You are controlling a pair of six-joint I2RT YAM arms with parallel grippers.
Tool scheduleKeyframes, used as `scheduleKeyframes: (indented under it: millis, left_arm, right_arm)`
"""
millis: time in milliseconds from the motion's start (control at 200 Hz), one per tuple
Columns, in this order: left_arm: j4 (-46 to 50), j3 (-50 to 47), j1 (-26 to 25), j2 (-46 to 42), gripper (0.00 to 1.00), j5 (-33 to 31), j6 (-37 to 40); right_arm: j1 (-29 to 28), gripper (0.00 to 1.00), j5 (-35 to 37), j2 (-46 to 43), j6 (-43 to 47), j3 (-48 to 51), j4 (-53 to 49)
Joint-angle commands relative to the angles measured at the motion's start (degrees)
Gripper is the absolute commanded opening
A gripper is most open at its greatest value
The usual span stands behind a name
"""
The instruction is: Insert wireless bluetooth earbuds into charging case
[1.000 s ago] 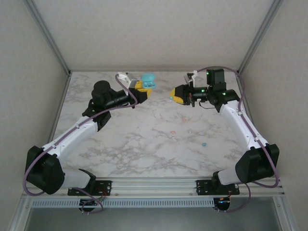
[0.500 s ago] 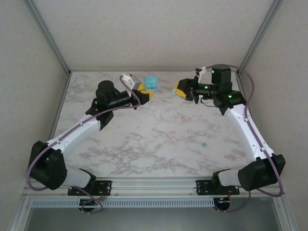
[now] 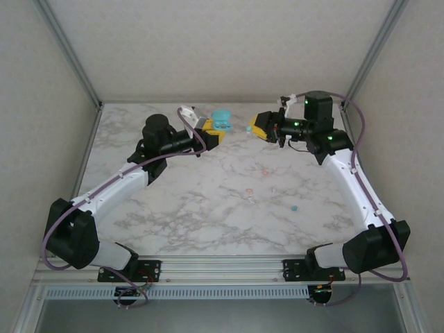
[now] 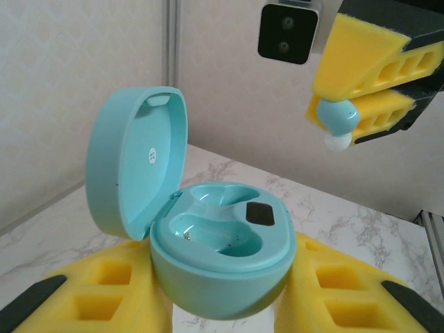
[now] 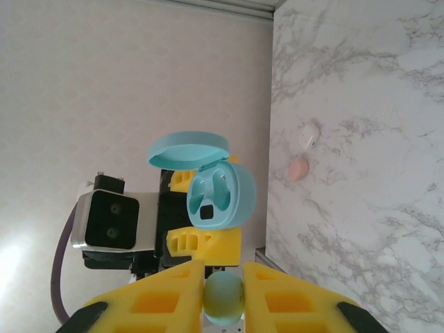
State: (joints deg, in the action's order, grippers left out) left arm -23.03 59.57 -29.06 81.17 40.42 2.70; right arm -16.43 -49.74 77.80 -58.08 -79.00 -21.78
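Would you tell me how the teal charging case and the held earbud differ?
The charging case is far larger than the earbud. The left claw holds the case; the right claw pinches the earbud. The case is open, wells empty; the earbud has a white tip. Both are pale teal, held off the table.

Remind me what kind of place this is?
Probably a lab test cell: marble-print tabletop boxed in by plain wall panels on aluminium posts, left arm and right arm bolted to a rail.
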Motion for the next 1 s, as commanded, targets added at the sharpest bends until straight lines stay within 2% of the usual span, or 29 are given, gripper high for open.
scheduleKeyframes:
  millis: [0,260,546,991]
  left_arm:
    - [0.8,1.3,-0.4,-1.1,0.2,0.7,1.3]
    - [1.3,1.6,-0.6,-1.6,0.2,3.6,2.1]
    - [3.9,2.9,-2.2,-0.4,0.2,4.6,6.7]
    - [3.5,4.0,-3.0,1.5,0.2,2.3,7.6]
  right_arm:
    - [-0.4,0.18,-2.7,0.3,0.0,1.9,4.3]
    - [-0.3,0.18,-9.8,3.1,-4.1,2.1,12.3]
    - [-2.0,0.18,-8.9,5.6,-4.6,-0.3,14.5]
    - [-5.8,0.18,-6.2,6.7,-4.6,-2.0,15.9]
